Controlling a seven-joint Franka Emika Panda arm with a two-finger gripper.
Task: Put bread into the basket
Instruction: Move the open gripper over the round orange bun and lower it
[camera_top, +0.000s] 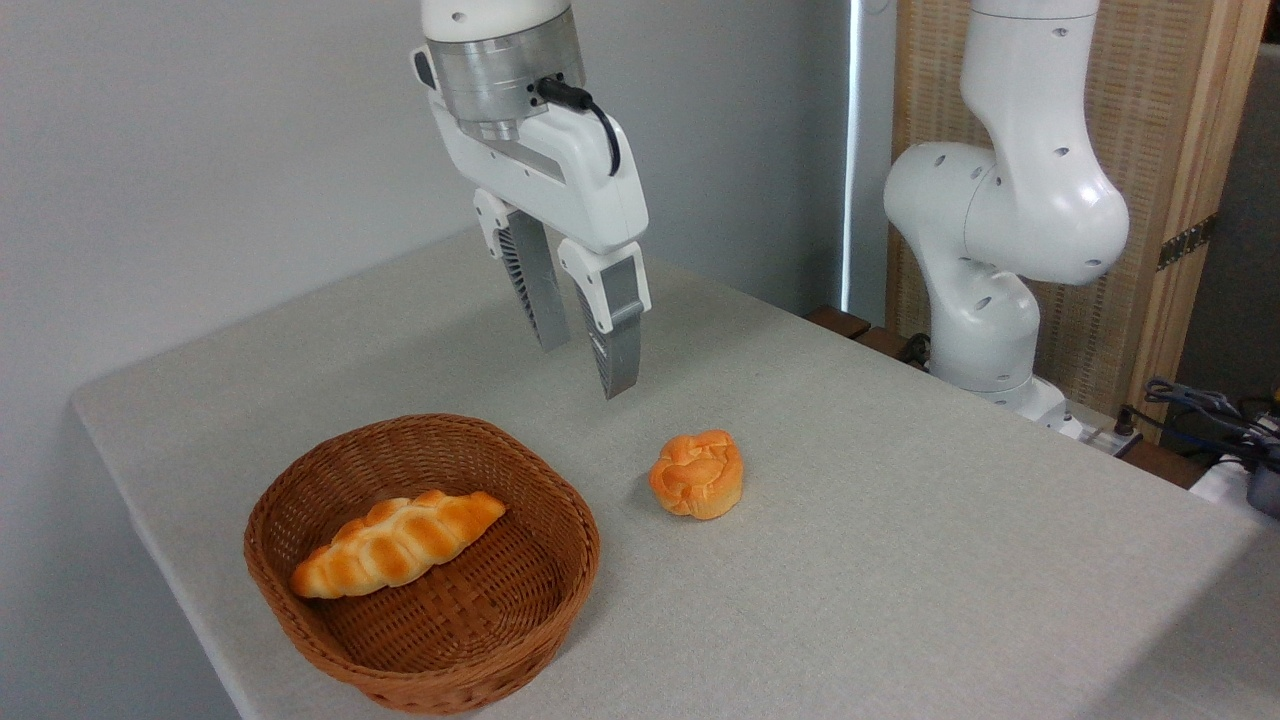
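The task is judged to be at its start: nothing has yet been grasped. The gripper (585, 370) is held in the air above the table (900, 560), its jaws fully open and empty. The bread (697, 474), a small knotted orange bun, is seen on the cloth below the jaws and slightly to their right, well clear of the fingertips. The basket (560, 590) is placed below and to the left of the jaws, apart from the bun; a long braided loaf (398, 543) is already lying in it. Descent, grasp, carry and release are all judged to be left
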